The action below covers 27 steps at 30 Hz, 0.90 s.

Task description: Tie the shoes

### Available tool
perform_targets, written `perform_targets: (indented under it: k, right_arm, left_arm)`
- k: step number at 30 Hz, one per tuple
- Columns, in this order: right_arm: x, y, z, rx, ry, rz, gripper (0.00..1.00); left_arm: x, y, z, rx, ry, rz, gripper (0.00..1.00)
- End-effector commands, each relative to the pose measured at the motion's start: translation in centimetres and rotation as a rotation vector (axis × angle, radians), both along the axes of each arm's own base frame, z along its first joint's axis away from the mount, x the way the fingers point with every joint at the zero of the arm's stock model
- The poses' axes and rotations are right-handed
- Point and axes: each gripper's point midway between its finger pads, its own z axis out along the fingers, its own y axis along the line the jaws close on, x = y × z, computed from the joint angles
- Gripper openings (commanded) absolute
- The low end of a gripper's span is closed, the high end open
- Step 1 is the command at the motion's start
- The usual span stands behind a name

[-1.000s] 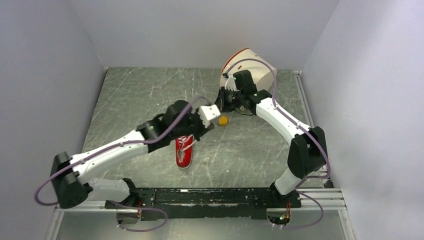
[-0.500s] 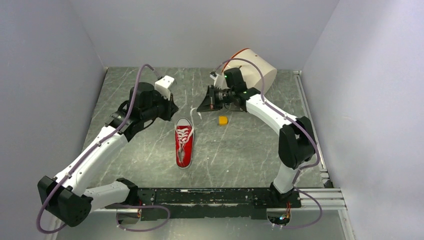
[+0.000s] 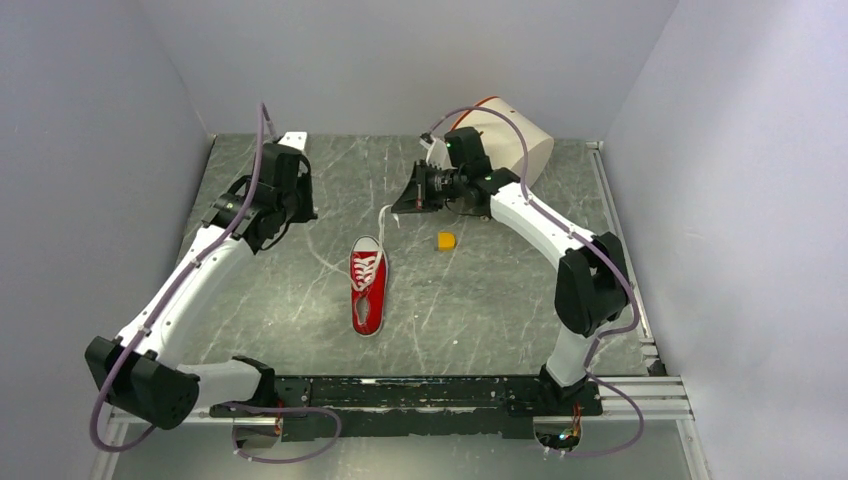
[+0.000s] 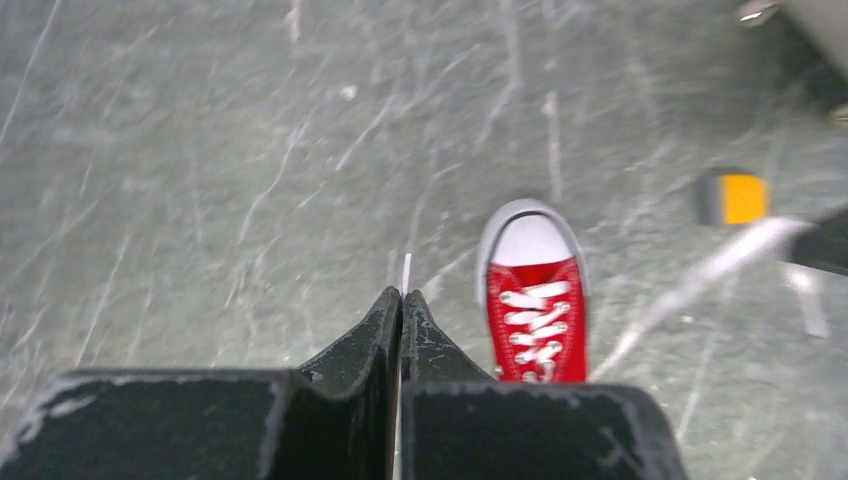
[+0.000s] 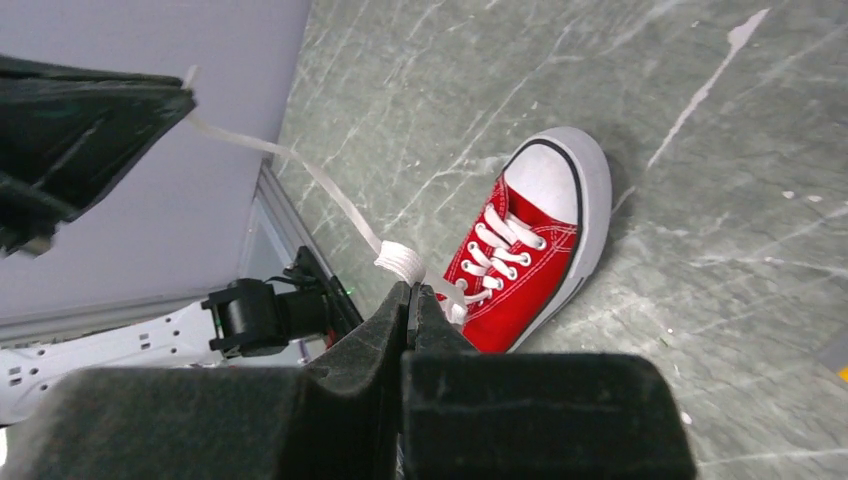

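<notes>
The left end effector [image 4: 402,296] has its fingers pressed together, with a thin strand of the white laces [image 5: 300,165] pinched at the tips. The right end effector [image 5: 409,292] is closed the same way, and a bunched bit of lace sits right at its tips.

I have walls on the left, far and right sides, and the mounting rail [image 3: 450,390] runs along the near edge. The left end effector is up above the surface left of the shoe's toe, well clear of the left wall. To the right of the shoe the surface [image 3: 480,300] is mostly bare. A small yellow block [image 3: 446,241] lies just right of the toe, not touching it. A white roll [image 3: 512,145] sits at the far edge, behind the right wrist.

The left arm stretches long from its near-left base up the left side, with the wrist turned back toward the middle. The right arm bends at an elbow on the right side. Its forearm reaches far and left, so the wrist ends just beyond the shoe's toe.

The shoe [image 3: 367,290] stands upright on its sole in the middle of the surface. It is red canvas with a white toe cap pointing far and the heel near. Its laces criss-cross the eyelets. One strand runs off to the left and another rises toward the right end effector.
</notes>
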Motion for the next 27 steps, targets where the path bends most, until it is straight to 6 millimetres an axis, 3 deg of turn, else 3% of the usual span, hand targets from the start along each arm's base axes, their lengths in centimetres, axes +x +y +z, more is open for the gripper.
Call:
perform_targets:
  k: [1, 6, 11, 13, 16, 17, 19, 21, 24, 27]
  right_arm:
    - [0.3, -1.1, 1.9, -0.032, -0.073, -0.027, 0.0]
    - [0.4, -0.9, 0.9, -0.043, -0.054, -0.013, 0.0]
    - [1.9, -1.8, -0.3, -0.142, -0.066, -0.065, 0.0]
    - [2.3, -3.1, -1.6, -0.24, -0.069, -0.095, 0.0]
    - [2.1, -4.7, -3.4, -0.338, -0.074, -0.096, 0.0]
    - [1.8, -5.0, -4.0, -0.358, -0.07, -0.089, 0.0]
    - [1.4, -5.4, -5.0, -0.384, -0.064, -0.077, 0.0]
    - [1.3, -5.7, -5.6, -0.395, -0.056, -0.079, 0.0]
    - [1.2, -5.5, -5.7, -0.394, -0.047, -0.072, 0.0]
    - [1.1, -5.2, -5.1, -0.367, -0.044, -0.065, 0.0]
  left_arm:
    - [-1.1, 3.6, -3.7, 0.073, 0.119, 0.128, 0.05]
    - [-1.4, 3.8, -7.0, 0.1, 0.222, 0.12, 0.05]
    - [-2.2, 5.2, -10.9, 0.167, 0.36, 0.153, 0.09]
    - [-2.2, 5.6, -11.1, 0.183, 0.373, 0.169, 0.34]
    - [-1.9, 6.1, -10.0, 0.203, 0.337, 0.172, 0.91]
    - [-1.9, 6.1, -9.5, 0.205, 0.319, 0.157, 0.97]
    - [-1.8, 5.1, -9.3, 0.206, 0.301, 0.055, 0.97]
    - [-2.1, 2.4, -9.5, 0.192, 0.273, -0.143, 0.94]
    - [-4.6, -2.0, -11.2, 0.259, 0.252, -0.524, 0.85]
    - [-6.0, -3.5, -12.2, 0.427, 0.179, -0.744, 0.76]
